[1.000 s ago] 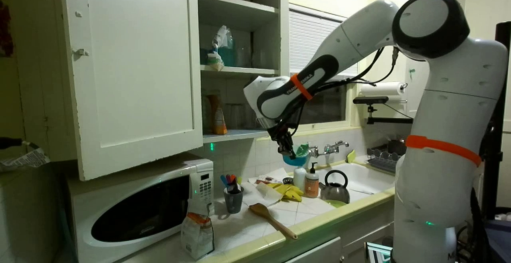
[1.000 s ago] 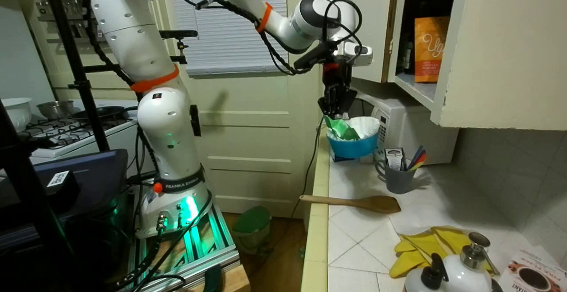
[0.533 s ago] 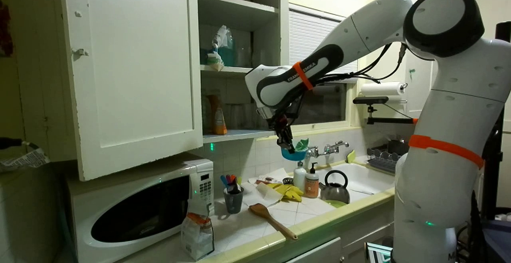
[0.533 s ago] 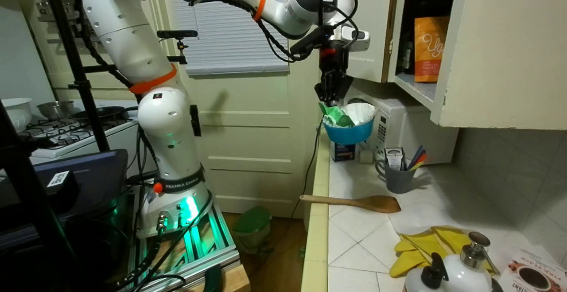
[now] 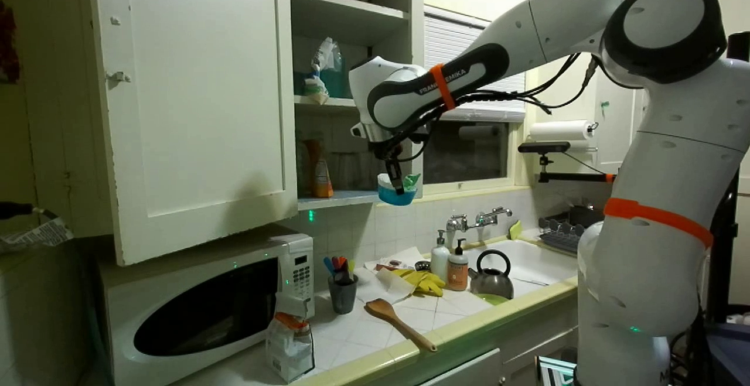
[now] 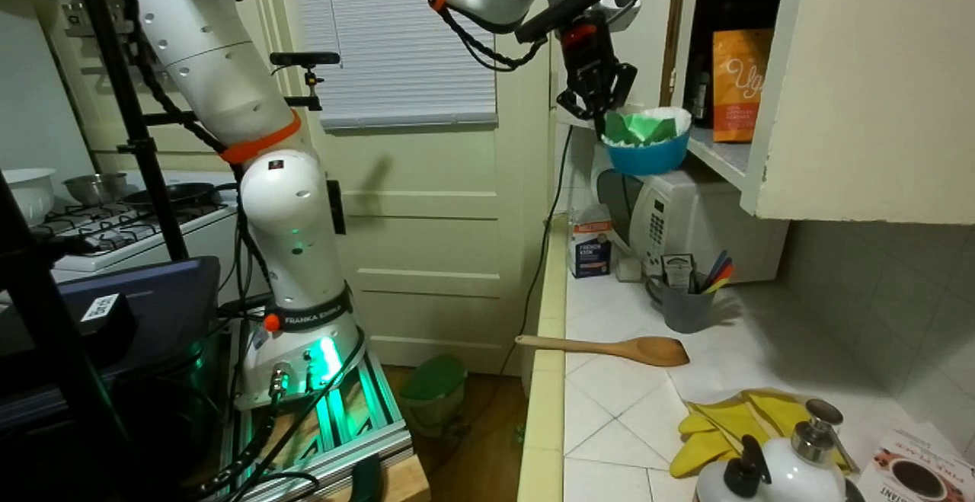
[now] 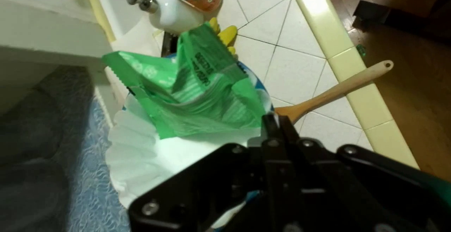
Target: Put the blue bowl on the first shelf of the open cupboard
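Gripper [image 7: 278, 123] is squeezed nearly closed on the edge of the blue bowl [image 6: 647, 159], which hangs in the air just below it with a green wrapper [image 7: 197, 101] inside. The first shelf [image 5: 343, 198] is near the gripper.

Open cupboard [image 5: 202, 99]: tall, white-painted; its recessed-panel door stands swung outward, paint chipped along the edges, and white boards divide the interior. First shelf [image 5: 340, 200]: the lowest of these boards, pale along its front edge; in the wrist view its upper face appears blue with a white lacy pattern. Blue bowl [image 6: 647, 159]: small, round, teal-blue; held aloft by its rim in both exterior views, mouth upward, tilted slightly so that the side toward the cupboard is higher. It hangs outside the opening, just beside the shelf's front edge; whether the two touch cannot be told.
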Robot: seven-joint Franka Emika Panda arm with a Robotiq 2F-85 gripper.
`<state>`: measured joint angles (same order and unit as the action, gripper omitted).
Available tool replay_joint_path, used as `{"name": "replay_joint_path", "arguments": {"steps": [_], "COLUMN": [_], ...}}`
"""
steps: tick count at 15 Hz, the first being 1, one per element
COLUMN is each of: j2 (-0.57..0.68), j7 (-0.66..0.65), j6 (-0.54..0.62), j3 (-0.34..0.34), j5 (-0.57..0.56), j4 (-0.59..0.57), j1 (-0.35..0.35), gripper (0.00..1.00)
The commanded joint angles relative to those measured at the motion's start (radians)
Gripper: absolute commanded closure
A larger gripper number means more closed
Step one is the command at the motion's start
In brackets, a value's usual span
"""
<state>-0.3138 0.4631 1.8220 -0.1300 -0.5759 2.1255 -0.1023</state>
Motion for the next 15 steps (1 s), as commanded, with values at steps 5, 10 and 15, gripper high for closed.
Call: {"name": "replay_joint_path", "arguments": {"steps": [5, 10, 15], "j2": [0.025, 0.071, 0.092], "j7": [0.190, 0.283, 0.584], "j6": [0.088, 0.109, 0.076], "j3": [-0.019, -0.026, -0.037], "j5": [-0.083, -0.066, -0.070], "j4": [-0.063, -0.114, -0.142], "j1": [0.004, 0.015, 0.010], "gripper": [0.96, 0.99, 0.99]}}
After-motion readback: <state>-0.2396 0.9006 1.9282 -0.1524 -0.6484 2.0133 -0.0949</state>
